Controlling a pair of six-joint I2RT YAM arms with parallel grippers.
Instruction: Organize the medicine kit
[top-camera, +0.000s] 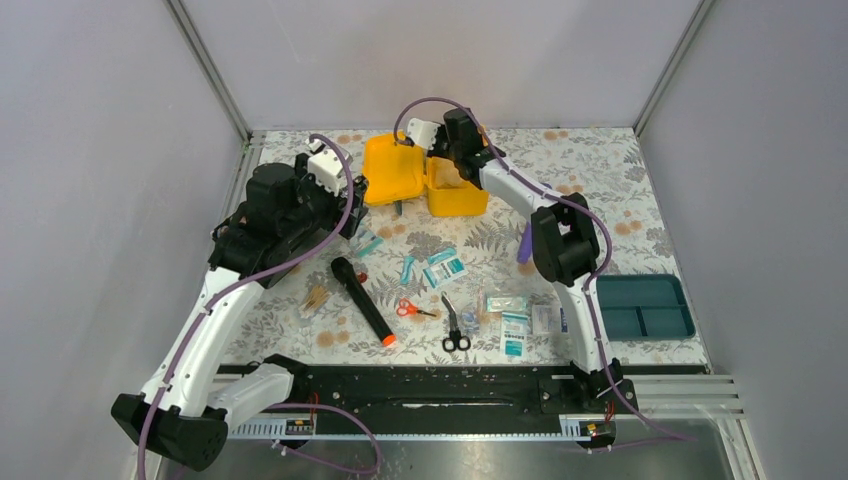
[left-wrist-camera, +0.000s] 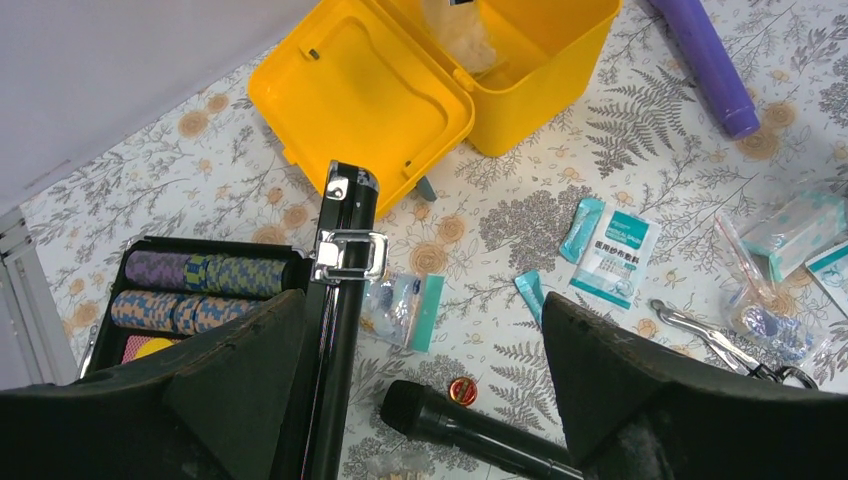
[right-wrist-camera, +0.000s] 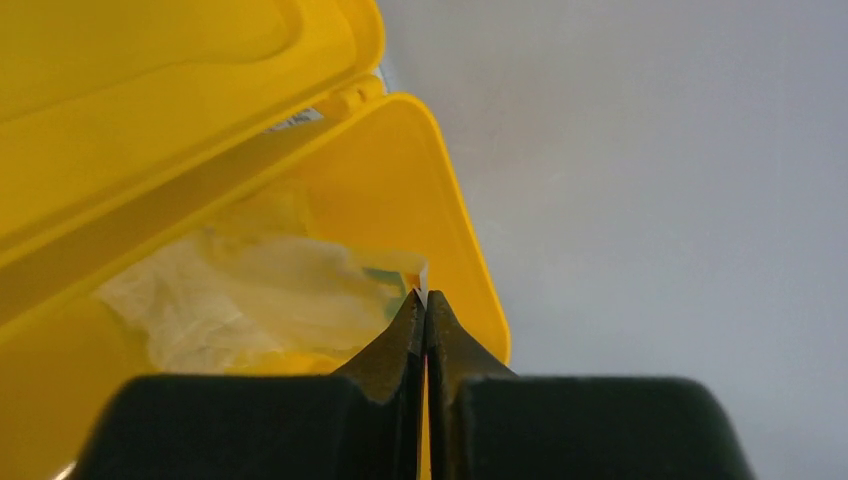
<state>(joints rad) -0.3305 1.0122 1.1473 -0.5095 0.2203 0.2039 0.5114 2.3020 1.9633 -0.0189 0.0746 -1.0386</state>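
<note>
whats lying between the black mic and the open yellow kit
A small clear packet with a teal edge lies on the table between the microphone and the medicine kit. The left wrist view shows it best.

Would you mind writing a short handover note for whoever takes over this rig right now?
Left gripper: open, empty, above the table beside the black case of rolls.
Right gripper: shut, apparently pinching the edge of a clear bag inside the medicine kit.
Kit: open at the far middle of the table, lid laid back to the left. Its teal insert tray lies empty at the near right.
Done: one bag in the box.
Left: packets, red scissors and black-handled scissors lie loose; probably tray in, lid shut.
</note>
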